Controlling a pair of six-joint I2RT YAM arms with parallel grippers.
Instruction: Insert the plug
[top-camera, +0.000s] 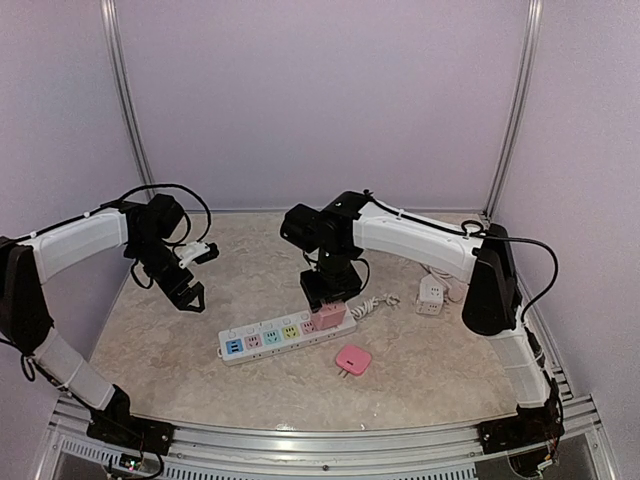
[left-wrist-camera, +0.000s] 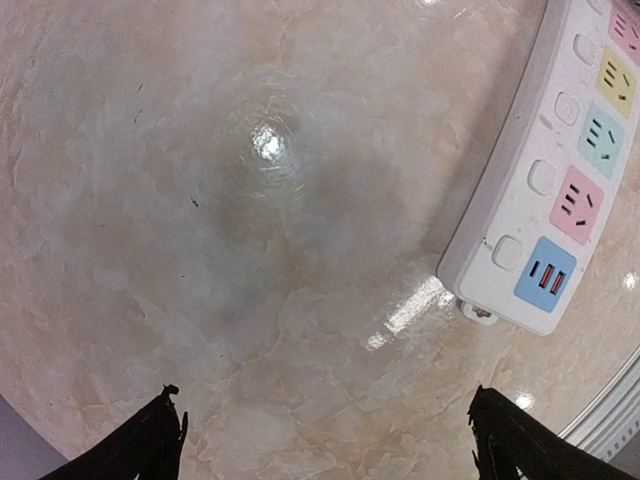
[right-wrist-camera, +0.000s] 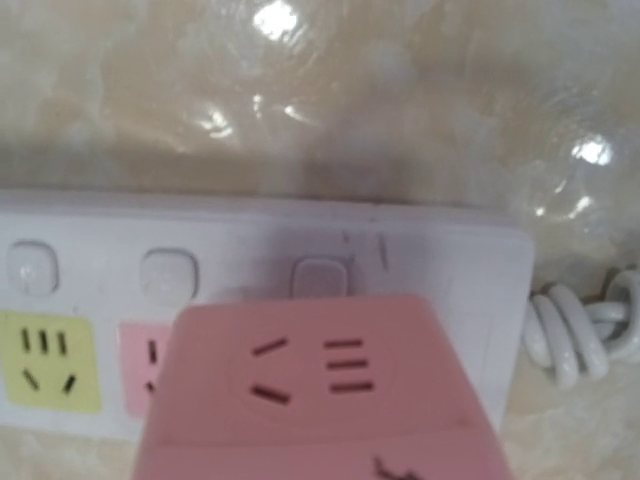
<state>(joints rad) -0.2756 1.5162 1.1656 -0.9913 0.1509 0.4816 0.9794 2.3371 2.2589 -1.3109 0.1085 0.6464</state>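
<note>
A white power strip (top-camera: 285, 336) with coloured sockets lies on the table. My right gripper (top-camera: 328, 297) is shut on a pink cube plug (top-camera: 328, 318) and holds it on the strip's right end. In the right wrist view the pink plug (right-wrist-camera: 320, 390) fills the lower frame over the strip (right-wrist-camera: 440, 280); my fingers are almost wholly hidden. My left gripper (top-camera: 190, 297) is open and empty, above bare table left of the strip. In the left wrist view its gripper (left-wrist-camera: 325, 425) is wide open, with the strip's end (left-wrist-camera: 545, 210) at the right.
A second pink plug (top-camera: 352, 359) lies on the table in front of the strip. A white cube adapter (top-camera: 431, 295) stands at the right, with the strip's coiled white cable (top-camera: 375, 303) beside it. The cable also shows in the right wrist view (right-wrist-camera: 580, 335).
</note>
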